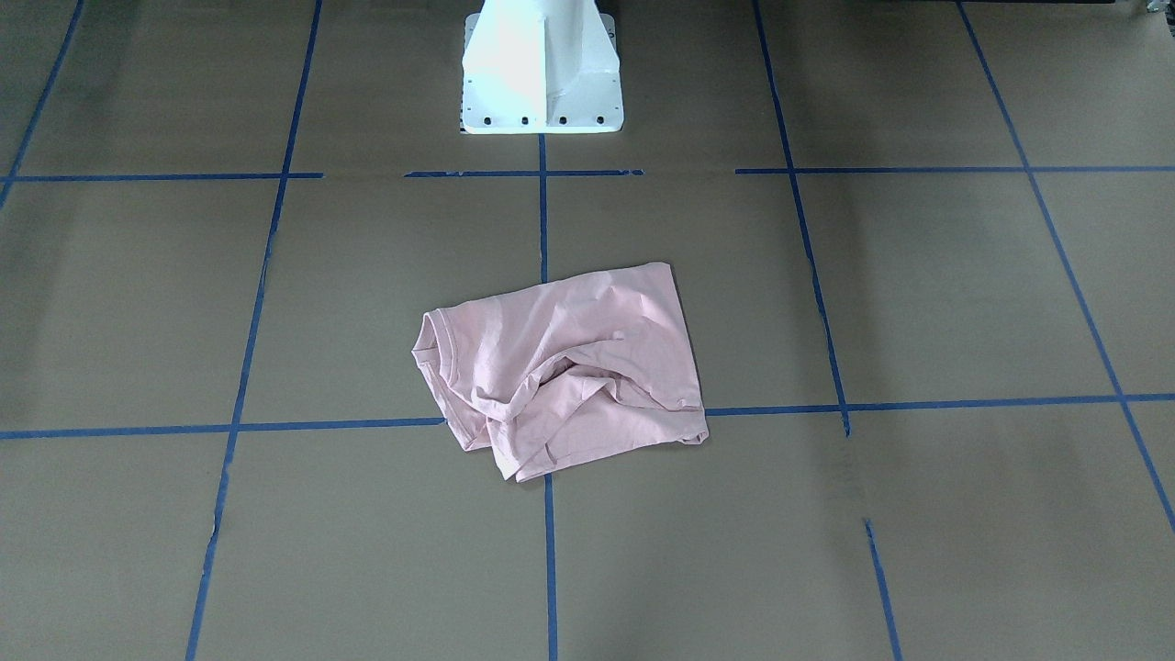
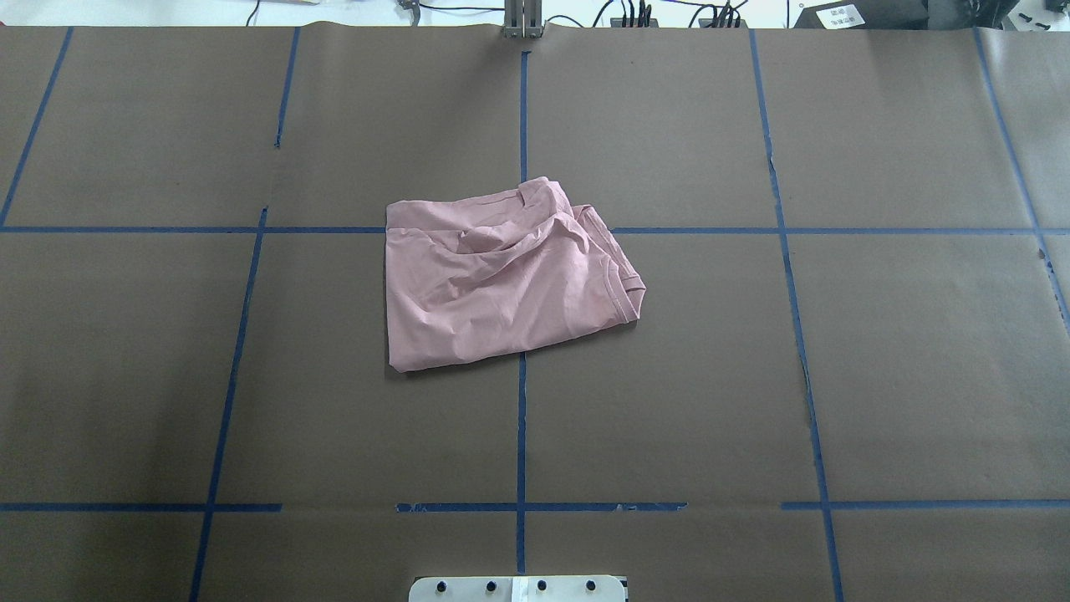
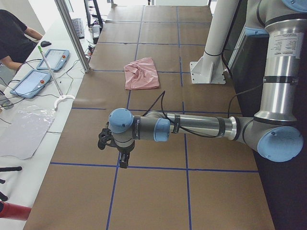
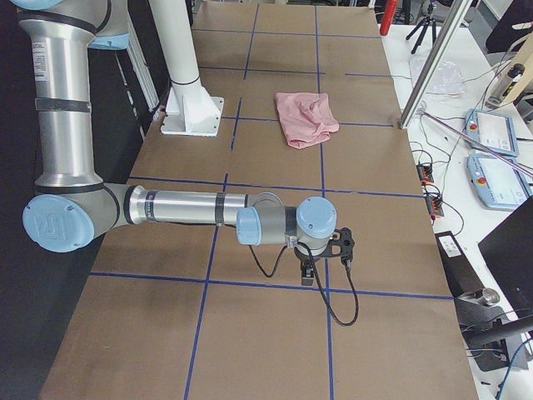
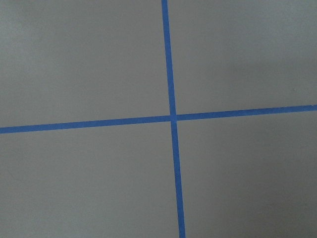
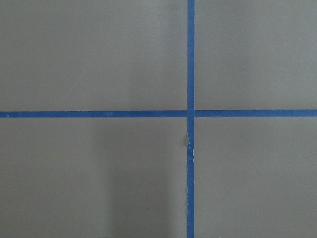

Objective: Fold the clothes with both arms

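Observation:
The pale pink T-shirt (image 1: 569,367) lies crumpled in a loose heap at the middle of the brown paper-covered table; its print is hidden. It also shows in the overhead view (image 2: 501,284) and in both side views (image 3: 141,74) (image 4: 306,117). My left gripper (image 3: 123,161) hangs over bare table far from the shirt, at the table's left end. My right gripper (image 4: 308,273) hangs over bare table at the right end. Both show only in the side views, so I cannot tell if they are open or shut. Both wrist views show only paper and crossing blue tape.
A white pedestal base (image 1: 542,73) stands at the robot's side of the table, behind the shirt. Blue tape lines (image 2: 522,418) mark a grid. A metal post (image 3: 72,33), tablets (image 3: 31,81) and a seated person (image 3: 14,36) are beyond the far edge.

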`<state>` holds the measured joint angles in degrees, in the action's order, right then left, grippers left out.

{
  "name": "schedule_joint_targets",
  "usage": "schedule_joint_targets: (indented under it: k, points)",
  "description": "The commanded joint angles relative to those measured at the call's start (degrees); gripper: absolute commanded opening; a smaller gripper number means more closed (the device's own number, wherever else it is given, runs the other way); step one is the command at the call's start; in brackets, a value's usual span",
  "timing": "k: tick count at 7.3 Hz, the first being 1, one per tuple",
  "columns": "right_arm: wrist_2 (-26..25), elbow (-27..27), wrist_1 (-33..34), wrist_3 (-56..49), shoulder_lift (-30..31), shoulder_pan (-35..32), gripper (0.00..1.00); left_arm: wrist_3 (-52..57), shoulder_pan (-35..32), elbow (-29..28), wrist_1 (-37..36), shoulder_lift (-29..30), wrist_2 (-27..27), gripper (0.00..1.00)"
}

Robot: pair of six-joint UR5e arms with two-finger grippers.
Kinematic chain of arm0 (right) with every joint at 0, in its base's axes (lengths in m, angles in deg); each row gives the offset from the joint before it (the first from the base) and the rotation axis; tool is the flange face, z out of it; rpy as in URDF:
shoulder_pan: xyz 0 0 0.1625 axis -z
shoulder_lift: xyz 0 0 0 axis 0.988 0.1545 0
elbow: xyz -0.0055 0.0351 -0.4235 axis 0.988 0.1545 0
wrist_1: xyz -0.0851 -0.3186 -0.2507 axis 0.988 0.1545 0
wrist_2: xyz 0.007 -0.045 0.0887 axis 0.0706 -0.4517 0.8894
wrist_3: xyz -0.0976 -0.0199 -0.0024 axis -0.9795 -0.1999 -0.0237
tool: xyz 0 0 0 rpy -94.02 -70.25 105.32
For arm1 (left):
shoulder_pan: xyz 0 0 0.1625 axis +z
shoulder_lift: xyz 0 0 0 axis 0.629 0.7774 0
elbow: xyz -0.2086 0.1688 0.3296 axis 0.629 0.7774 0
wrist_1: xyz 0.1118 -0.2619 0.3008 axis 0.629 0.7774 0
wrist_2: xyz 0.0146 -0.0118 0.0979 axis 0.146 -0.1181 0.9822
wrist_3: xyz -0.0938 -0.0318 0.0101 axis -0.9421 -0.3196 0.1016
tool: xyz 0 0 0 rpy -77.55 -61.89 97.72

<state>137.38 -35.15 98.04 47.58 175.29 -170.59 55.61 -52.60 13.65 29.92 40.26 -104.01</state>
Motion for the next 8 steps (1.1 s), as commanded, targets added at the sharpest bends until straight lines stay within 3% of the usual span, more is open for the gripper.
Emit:
schedule_joint_targets:
  k: [1, 8]
  points:
    - [0.0, 0.1, -0.1, 0.0, 0.0, 0.0, 1.0, 0.0, 0.0, -0.2, 0.4, 0.0, 0.0, 1.0]
    - [0.2, 0.2, -0.2, -0.1, 0.3, 0.0, 1.0, 0.1, 0.0, -0.7, 1.2, 0.0, 0.0, 1.0]
